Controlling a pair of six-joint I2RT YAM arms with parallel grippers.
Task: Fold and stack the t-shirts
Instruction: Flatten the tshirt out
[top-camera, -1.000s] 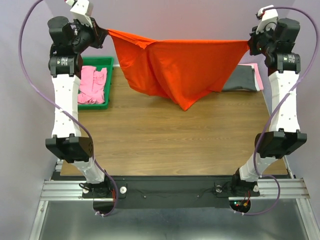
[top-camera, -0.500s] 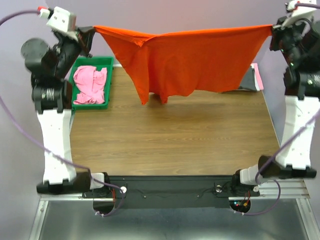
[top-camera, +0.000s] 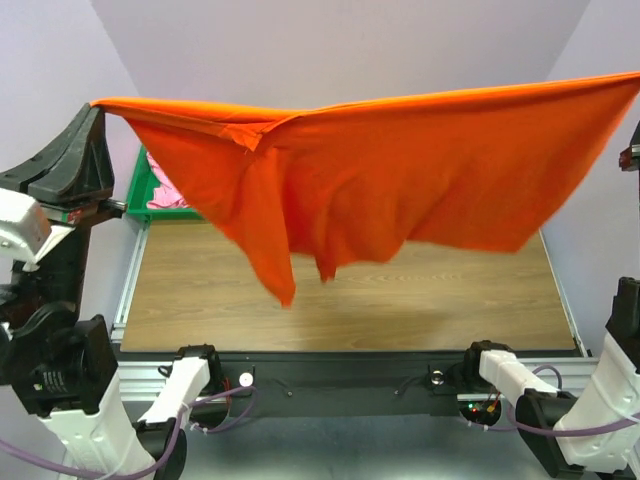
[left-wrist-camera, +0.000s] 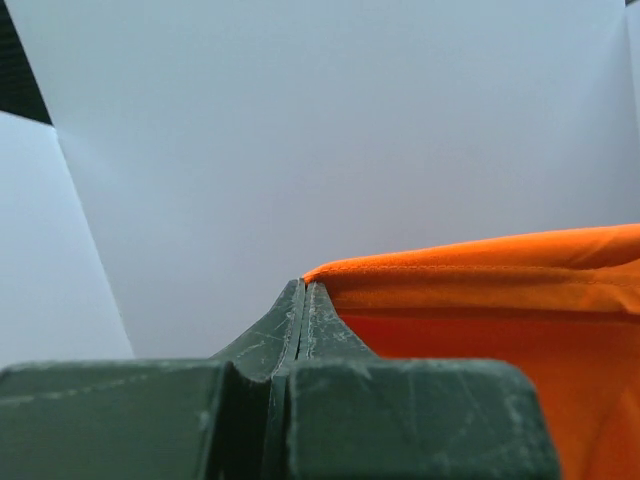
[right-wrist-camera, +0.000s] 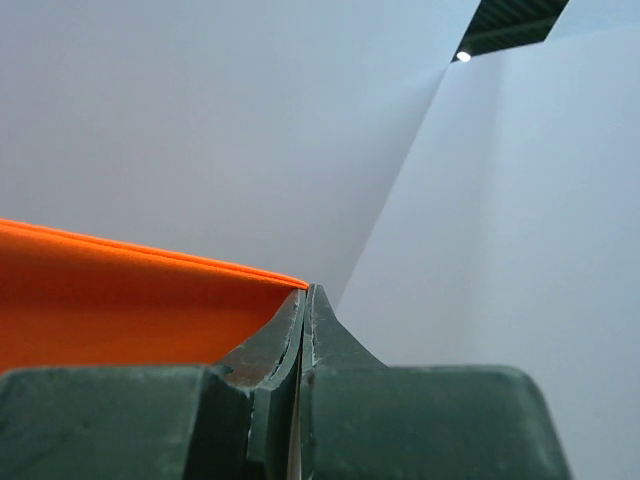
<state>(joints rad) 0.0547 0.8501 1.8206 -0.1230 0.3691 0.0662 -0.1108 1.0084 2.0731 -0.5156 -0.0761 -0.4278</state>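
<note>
Above the brown wooden worktop (top-camera: 400, 310), I hold the bright orange cloth t-shirt (top-camera: 420, 180) spread, left end effector (left-wrist-camera: 303, 292) and right end effector (right-wrist-camera: 305, 297) each pinching a corner; next, I judge, lowering it flat for folding.

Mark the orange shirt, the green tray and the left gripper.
orange shirt (top-camera: 420, 180), top view, middle of the hanging cloth.
green tray (top-camera: 152, 212), top view, its near rim.
left gripper (left-wrist-camera: 303, 295), left wrist view, between its shut fingertips at the shirt's corner.
</note>
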